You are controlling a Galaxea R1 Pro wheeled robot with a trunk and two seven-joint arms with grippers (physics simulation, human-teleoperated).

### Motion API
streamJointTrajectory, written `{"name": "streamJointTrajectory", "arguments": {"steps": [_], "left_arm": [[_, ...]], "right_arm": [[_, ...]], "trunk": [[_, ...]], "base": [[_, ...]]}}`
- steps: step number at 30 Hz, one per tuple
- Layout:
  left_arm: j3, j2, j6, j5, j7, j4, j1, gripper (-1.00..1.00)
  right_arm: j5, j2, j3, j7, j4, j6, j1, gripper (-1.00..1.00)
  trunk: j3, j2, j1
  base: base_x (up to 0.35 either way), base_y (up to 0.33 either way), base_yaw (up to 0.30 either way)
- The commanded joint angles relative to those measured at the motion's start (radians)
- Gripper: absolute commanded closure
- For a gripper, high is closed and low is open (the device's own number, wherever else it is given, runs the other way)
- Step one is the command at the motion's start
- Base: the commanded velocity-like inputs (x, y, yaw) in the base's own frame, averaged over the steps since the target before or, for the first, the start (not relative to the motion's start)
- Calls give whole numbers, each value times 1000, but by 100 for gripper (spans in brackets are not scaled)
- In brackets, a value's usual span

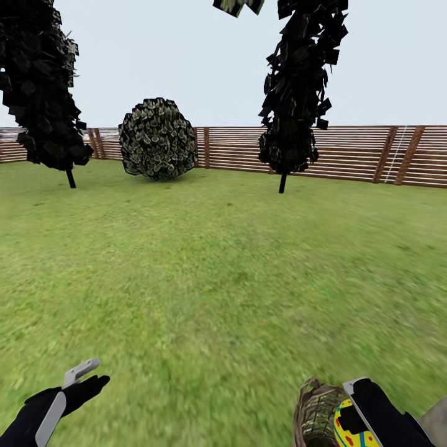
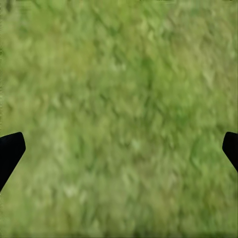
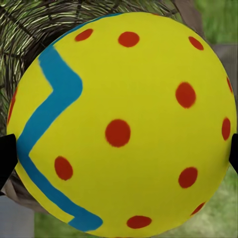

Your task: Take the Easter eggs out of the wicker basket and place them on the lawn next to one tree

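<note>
Right gripper (image 1: 359, 415): closed around one Easter egg (image 3: 124, 124), a dark fingertip at each side of it in the right wrist view; egg yellow with red dots and a blue zigzag band.
Egg position: just above the mouth of the wicker basket (image 1: 315, 415), at the low right corner of the head view; weave visible behind the egg in the wrist view.
Other eggs: hidden by the held one; impossible to say how many remain inside.
Left gripper (image 1: 84, 376): fingers spread apart, nothing between them, hanging over bare grass.
Step in hand (judgement): lifting the egg clear of the basket. Best raised straight up until free of the rim, with steady squeeze, because a round smooth shell can slip; only then carried away.
Surface: the lawn (image 1: 223, 279), mottled green and flat, soft enough for setting the egg down low and gently against rolling.
Room: open garden, brown slatted fence (image 1: 360, 155) at the far side, a round bush (image 1: 158, 139), two dark narrow trees (image 1: 297, 93); no thick-trunked tree in sight here.
</note>
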Motion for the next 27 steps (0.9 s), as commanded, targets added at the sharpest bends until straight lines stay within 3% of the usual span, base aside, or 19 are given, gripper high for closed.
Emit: {"name": "streamJointTrajectory", "arguments": {"steps": [1, 27], "left_arm": [[3, 0, 6, 1, -4, -1, -1, -100], [4, -2, 3, 1, -4, -1, -1, -100]], "right_arm": [[11, -1, 3, 9, -1, 5, 0, 100], [10, -1, 3, 9, -1, 5, 0, 100]], "trunk": [[2, 7, -4], [81, 182, -100]], "base": [[0, 0, 0], [0, 0, 0]]}}
